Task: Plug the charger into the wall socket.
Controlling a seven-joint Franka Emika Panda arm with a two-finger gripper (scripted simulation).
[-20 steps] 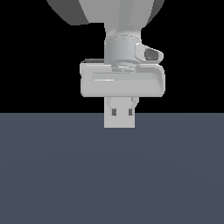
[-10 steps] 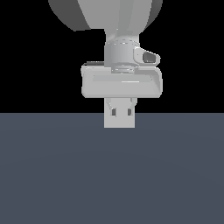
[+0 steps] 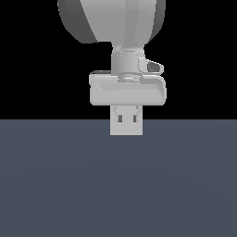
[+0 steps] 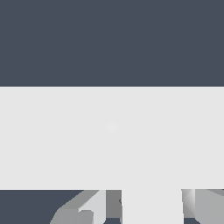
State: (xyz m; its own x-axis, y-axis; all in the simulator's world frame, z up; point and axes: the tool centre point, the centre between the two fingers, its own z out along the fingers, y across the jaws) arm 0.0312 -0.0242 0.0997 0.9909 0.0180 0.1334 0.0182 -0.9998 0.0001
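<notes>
Closest to the wrist camera, the pale grey metal end effector (image 4: 151,210) shows its fingers (image 4: 83,210) on either side of a plain white rectangular block, the charger (image 4: 152,205), which they pinch between them. Just beyond it, a broad, flat light-grey plate, the wall socket (image 4: 65,138), fills the width of the wrist view, with a faint dot at its middle; whether the charger touches it cannot be told. Behind the plate lies the dark slate-blue desk (image 4: 109,41). From the exterior view, the white robot arm (image 3: 113,21) hangs straight down over the desk, its end effector low against the surface's far edge.
</notes>
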